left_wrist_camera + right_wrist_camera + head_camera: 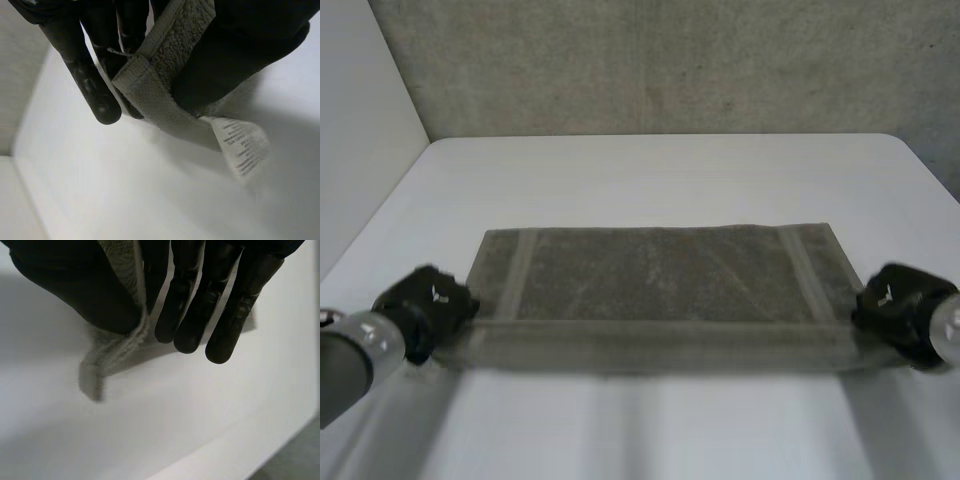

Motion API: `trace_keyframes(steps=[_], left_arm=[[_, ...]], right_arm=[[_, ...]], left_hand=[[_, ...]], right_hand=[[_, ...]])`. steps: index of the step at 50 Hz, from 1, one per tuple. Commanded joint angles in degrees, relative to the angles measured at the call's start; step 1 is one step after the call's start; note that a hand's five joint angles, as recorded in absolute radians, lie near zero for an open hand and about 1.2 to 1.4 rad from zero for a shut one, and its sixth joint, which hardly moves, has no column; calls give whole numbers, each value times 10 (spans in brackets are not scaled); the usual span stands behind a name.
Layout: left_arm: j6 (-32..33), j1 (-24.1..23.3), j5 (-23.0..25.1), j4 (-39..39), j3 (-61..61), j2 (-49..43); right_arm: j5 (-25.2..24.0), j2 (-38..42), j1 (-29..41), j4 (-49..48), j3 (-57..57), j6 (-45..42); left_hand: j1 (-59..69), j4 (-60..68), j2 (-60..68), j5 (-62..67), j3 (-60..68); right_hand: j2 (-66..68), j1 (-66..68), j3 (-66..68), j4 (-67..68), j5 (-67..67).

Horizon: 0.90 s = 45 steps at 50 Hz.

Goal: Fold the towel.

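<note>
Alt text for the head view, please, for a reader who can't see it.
A grey-brown towel lies spread across a white table, its near edge lifted off the surface. The left hand holds its near left corner and the right hand its near right corner.

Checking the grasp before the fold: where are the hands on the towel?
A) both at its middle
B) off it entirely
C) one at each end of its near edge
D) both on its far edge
C: the left hand and the right hand each pinch a near corner of the towel.
</note>
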Motion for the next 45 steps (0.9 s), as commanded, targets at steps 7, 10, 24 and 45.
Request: trace_keyframes(steps=[7,10,24,45], left_arm=[[-16,-66,-33,210,235,-253],[-14,-80,-37,226,292,-304],[-15,-88,-97,223,529,-494],[-87,-114,-93,232,429,-360]], right_arm=[[65,234,91,-285,-185,98],[64,263,93,-323,-206,92],[69,456,95,-455,-393,76],[-5,263,82,-352,-249,293]], left_hand=[[125,105,102,106,103],[125,105,102,106,103],[125,105,102,106,103],[-575,-595,-598,-594,-597]], right_hand=[[124,246,118,116,134],[124,246,118,116,134],[124,246,118,116,134],[-576,-454,-582,-584,-566]])
